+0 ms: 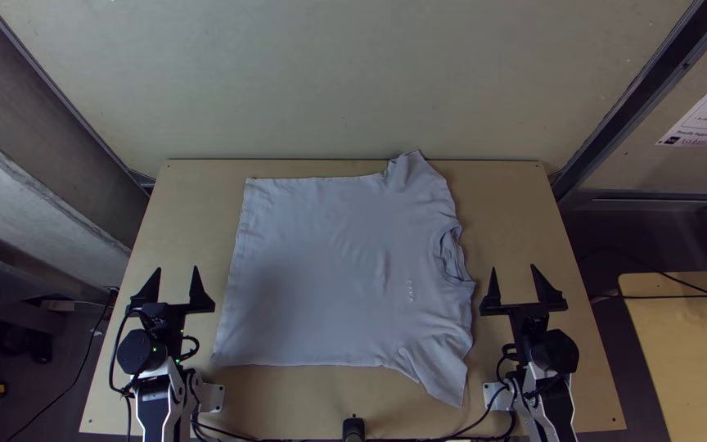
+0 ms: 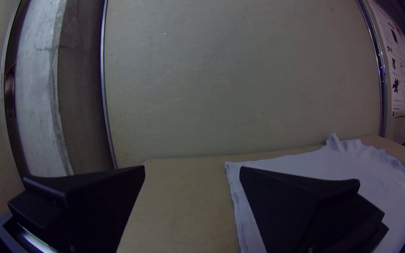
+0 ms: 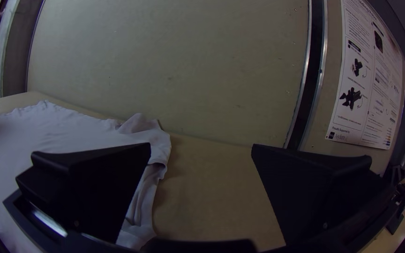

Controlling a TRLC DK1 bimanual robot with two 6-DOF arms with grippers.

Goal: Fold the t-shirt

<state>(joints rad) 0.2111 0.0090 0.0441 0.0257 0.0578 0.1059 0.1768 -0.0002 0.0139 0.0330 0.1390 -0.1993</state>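
We have the t-shirt (image 1: 329, 270) spread in the middle of the counter (image 1: 182, 196), its hem (image 1: 235, 262) towards the left arm and its collar (image 1: 452, 258) towards the right. The far sleeve (image 1: 411, 170) reaches the counter's back edge, while the near sleeve (image 1: 445, 381) slants out towards us, creased where it meets the body. The left pincer (image 1: 177, 270) stands beside the hem with its fingers wide apart, and the right pincer (image 1: 513, 268) is likewise parted, just off the collar side; both are free of cloth. No fold has been made, so we judge this to be the very start. To do the first fold well, we would take the near side at both ends together — left on the hem corner, right by the near sleeve — pinching only the edge and lifting low. We should carry both ends level towards the middle, keeping light tension so the body doesn't sag or twist. The creased sleeve could bunch underneath — best to draw it smooth before we lay it down.
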